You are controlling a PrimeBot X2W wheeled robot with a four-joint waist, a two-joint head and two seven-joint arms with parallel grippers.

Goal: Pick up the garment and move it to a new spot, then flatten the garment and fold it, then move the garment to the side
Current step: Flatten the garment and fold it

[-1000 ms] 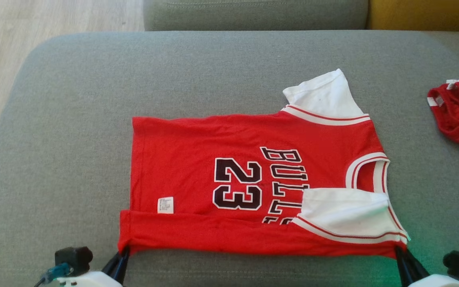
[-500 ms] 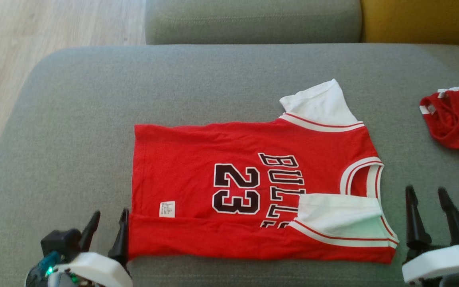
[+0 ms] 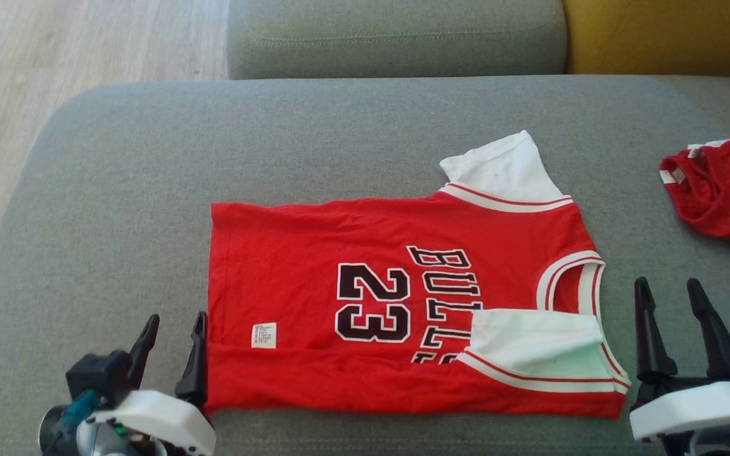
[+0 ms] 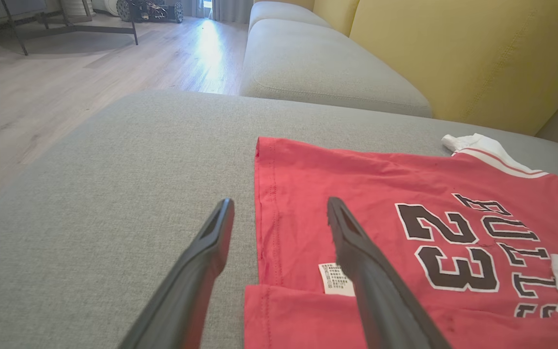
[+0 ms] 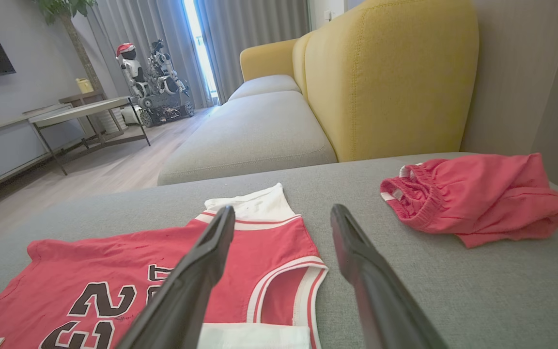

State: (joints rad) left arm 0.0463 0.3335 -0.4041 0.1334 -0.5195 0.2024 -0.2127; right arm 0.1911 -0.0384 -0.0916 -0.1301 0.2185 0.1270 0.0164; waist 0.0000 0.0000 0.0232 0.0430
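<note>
Jersey (image 3: 301, 247) lettering (image 3: 444, 291) partly beneath white sleeve (image 3: 533, 334)

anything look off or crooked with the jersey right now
The jersey is lopsided: its near sleeve is folded onto the chest, while the far sleeve sticks out flat on the grey cushion. The red shorts at the right lie crumpled.

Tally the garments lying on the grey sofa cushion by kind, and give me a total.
Red jersey with white sleeves and a black "23" print: 1
Crumpled red shorts with an elastic waistband: 1
Total: 2
</note>
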